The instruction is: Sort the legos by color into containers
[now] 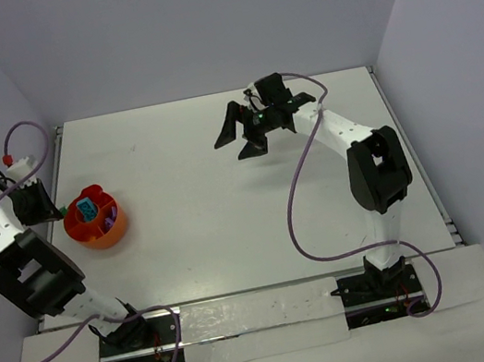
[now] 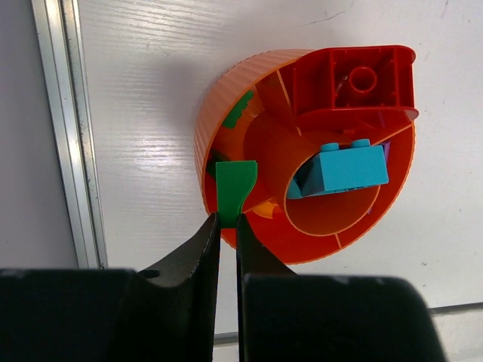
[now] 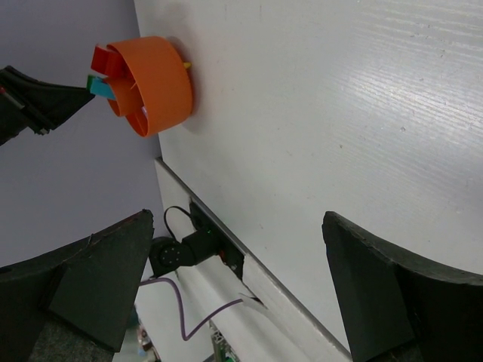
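The bowl (image 2: 213, 124) stands on the table (image 1: 230, 220). The left gripper (image 2: 228, 223) is at the bowl's rim, its fingers drawn narrow and pinching one end of a flat green brick (image 2: 236, 185). That brick reaches over an outer compartment of the bowl; whether it touches the bowl cannot be told.

A second green brick (image 2: 238, 111) lies in the outer ring of the bowl, near the held one. A teal brick (image 2: 349, 167) lies tilted in the bowl's round middle compartment. A red brick (image 2: 355, 79) rests with its hollow side up in the outer ring opposite the left gripper, and sticks out past the rim. A purple brick (image 1: 109, 220) shows in the outer ring too.

The right gripper (image 1: 231, 149) hangs over the table well apart from the bowl, fingers spread wide and holding nothing.
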Robot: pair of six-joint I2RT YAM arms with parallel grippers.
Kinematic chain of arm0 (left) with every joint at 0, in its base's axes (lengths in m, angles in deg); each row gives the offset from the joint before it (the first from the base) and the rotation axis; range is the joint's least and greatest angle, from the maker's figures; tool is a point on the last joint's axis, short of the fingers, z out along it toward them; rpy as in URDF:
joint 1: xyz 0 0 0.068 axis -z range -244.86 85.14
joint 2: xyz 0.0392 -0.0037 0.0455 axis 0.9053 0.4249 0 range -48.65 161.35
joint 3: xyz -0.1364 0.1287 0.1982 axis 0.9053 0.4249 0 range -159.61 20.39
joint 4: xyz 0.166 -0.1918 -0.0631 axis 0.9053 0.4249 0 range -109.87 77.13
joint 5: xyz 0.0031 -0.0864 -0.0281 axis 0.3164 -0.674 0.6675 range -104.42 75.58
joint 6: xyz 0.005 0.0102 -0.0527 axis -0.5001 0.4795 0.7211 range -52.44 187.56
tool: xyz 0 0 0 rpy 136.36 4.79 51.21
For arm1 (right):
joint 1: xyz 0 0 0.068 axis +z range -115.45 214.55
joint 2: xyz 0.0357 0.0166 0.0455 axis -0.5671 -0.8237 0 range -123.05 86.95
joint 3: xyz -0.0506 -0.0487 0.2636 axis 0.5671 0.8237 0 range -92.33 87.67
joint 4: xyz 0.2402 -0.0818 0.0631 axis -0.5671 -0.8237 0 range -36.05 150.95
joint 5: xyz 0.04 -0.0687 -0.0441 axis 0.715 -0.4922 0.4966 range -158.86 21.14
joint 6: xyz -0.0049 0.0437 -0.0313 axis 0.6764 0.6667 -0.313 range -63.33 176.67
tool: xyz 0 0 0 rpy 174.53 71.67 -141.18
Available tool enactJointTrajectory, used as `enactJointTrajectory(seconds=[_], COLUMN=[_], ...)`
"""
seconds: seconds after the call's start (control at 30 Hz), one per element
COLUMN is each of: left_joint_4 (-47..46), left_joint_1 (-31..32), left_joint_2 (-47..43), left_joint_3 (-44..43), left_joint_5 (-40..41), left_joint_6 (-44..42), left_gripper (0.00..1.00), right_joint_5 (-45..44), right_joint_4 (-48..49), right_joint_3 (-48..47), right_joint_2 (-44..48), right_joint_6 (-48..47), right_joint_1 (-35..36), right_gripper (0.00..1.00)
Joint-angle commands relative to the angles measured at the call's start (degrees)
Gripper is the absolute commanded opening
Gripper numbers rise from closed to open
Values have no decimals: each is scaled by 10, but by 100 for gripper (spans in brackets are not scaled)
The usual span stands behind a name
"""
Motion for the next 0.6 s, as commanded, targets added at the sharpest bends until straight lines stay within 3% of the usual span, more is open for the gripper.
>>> enactJointTrajectory(seconds=[0.0, 0.47, 0.57], left_joint_4=[-20, -20, -20], left_joint_1=[11, 20, 21], left_joint_2=[-1, -2, -2], left_joint_3=[7, 25, 25], left_joint_5=[3, 2, 2], left_joint_6=[4, 5, 5], left_gripper=[11, 18, 27], right_joint_5=[9, 15, 15], right_joint_4=[0, 1, 2], right_joint_3=[-25, -23, -20], right_joint_2=[-3, -7, -7], right_joint_6=[1, 2, 2], right_joint_1=[-6, -8, -8], right_gripper=[100, 100, 100])
